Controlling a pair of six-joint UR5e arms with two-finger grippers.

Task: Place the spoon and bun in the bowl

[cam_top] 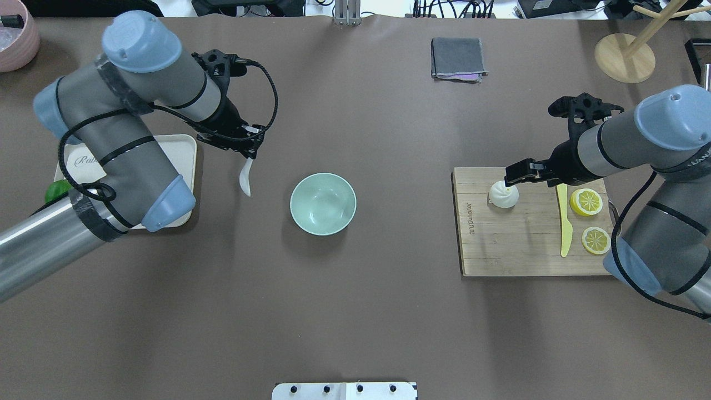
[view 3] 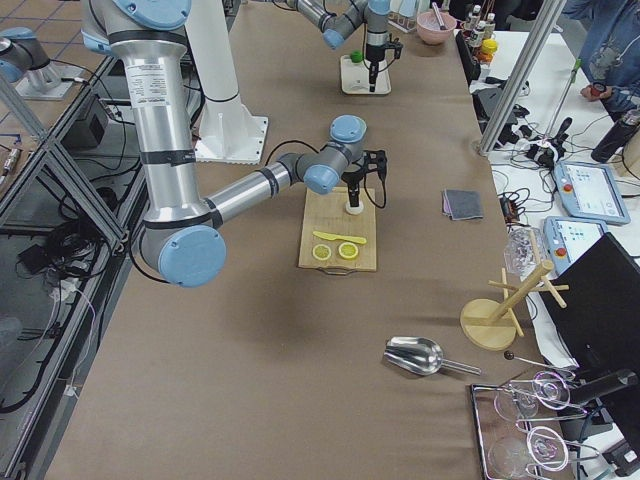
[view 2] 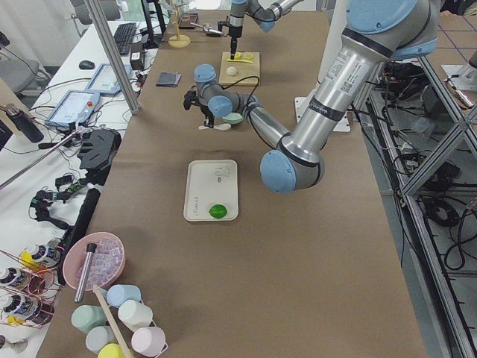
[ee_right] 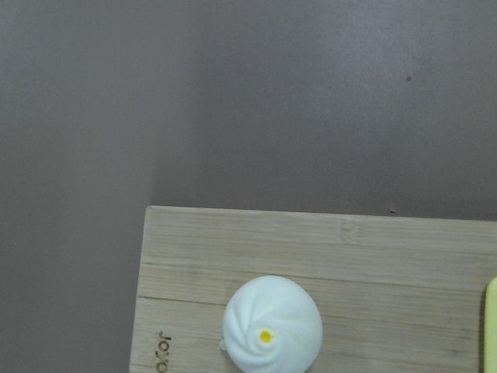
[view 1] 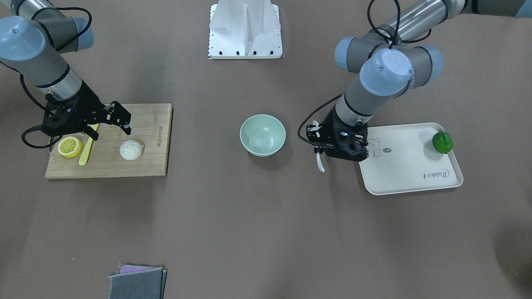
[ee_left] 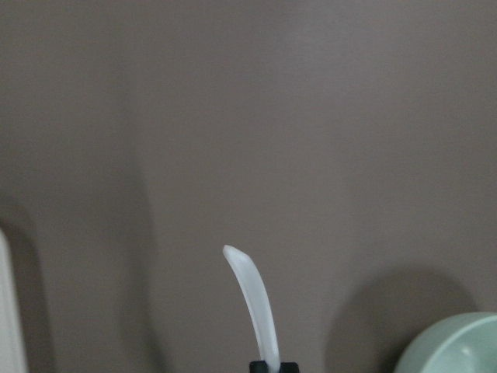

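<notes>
The white spoon (cam_top: 245, 179) hangs scoop-down from my left gripper (cam_top: 250, 158), which is shut on its handle above the table, left of the mint-green bowl (cam_top: 323, 204). In the left wrist view the spoon (ee_left: 252, 299) points away and the bowl's rim (ee_left: 458, 350) shows at the lower right. The bowl (view 1: 262, 135) is empty. The white bun (cam_top: 504, 194) sits on the wooden cutting board (cam_top: 516, 250). My right gripper (cam_top: 514, 175) is open just above and beside the bun, not touching it. The right wrist view looks down on the bun (ee_right: 272, 325).
On the board lie a yellow plastic knife (cam_top: 565, 233) and two lemon slices (cam_top: 586, 201). A cream tray (view 1: 411, 166) with a green lime (view 1: 442, 142) is under my left arm. A grey cloth (cam_top: 457, 58) lies at the far edge.
</notes>
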